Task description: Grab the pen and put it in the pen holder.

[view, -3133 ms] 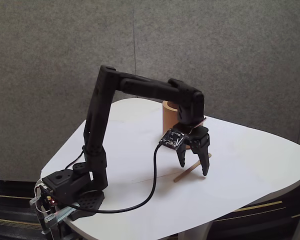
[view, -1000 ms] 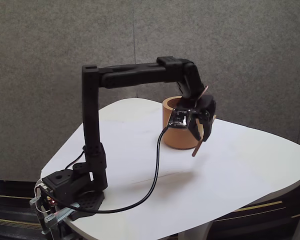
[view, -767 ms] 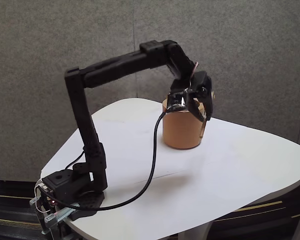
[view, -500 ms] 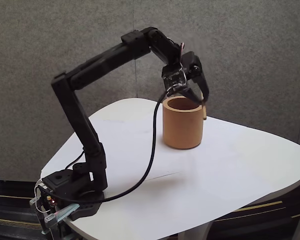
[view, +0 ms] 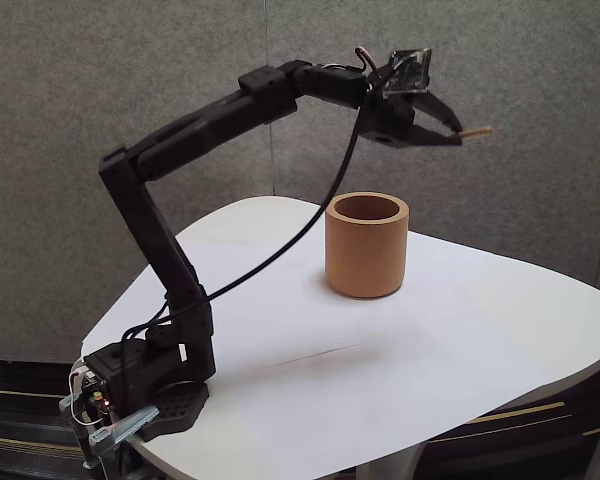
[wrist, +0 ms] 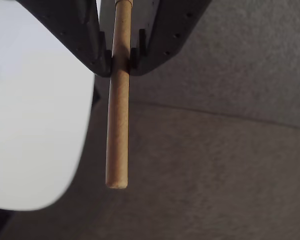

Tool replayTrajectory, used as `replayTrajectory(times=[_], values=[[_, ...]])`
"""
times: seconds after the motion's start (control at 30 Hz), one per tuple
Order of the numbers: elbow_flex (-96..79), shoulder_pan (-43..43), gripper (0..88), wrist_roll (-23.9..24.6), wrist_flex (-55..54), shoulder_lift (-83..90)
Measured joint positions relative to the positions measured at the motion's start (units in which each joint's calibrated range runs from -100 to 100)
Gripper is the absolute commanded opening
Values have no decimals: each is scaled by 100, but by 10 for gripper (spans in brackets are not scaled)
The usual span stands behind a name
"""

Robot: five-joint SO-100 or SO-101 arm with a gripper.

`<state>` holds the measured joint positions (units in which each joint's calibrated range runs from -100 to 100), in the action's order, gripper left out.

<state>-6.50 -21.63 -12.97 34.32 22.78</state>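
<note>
The pen [wrist: 118, 115] is clamped between the two fingertips of the gripper [wrist: 121, 62], which pinch it near its upper part in the wrist view, so that a long stretch of the tan stick runs down past the tips to a blunt, flat end. A short bit of it shows above the pinch as well, between the dark fingers [wrist: 75, 30]. In the fixed view the pen [view: 476, 131] pokes out sideways to the right from the gripper [view: 454, 133], lying roughly level, with only its pale tip showing clear of the black jaws; how much of it is hidden inside them is hard to make out from this side.

The pen is high in the air, well above the pen holder [view: 367, 245] and off a little to its right. The holder stands upright on the white table [view: 500, 330], its dark brown inside open to the top.

The arm [view: 195, 135] rises from its base [view: 140, 385] at the table's near left corner, leans back, then bends at the elbow and stretches up and to the right, with the wrist turned so the fingers point rightward toward the grey wall [view: 520, 70]. A black cable [view: 280, 250] hangs in a slack curve from the wrist down toward the base.
</note>
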Motion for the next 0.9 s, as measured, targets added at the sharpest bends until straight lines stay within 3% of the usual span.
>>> replayTrajectory(times=[0.17, 0.37, 0.57, 0.7, 0.9], values=[[-153, 499, 6, -698, -1941, 0], [-325, 1418, 6, -1758, -3534, 8], [-1688, 1711, 6, -2808, -4907, -42], [-2671, 1726, 6, -3116, -5737, -68], [-2933, 1770, 6, -3350, -5983, -644]])
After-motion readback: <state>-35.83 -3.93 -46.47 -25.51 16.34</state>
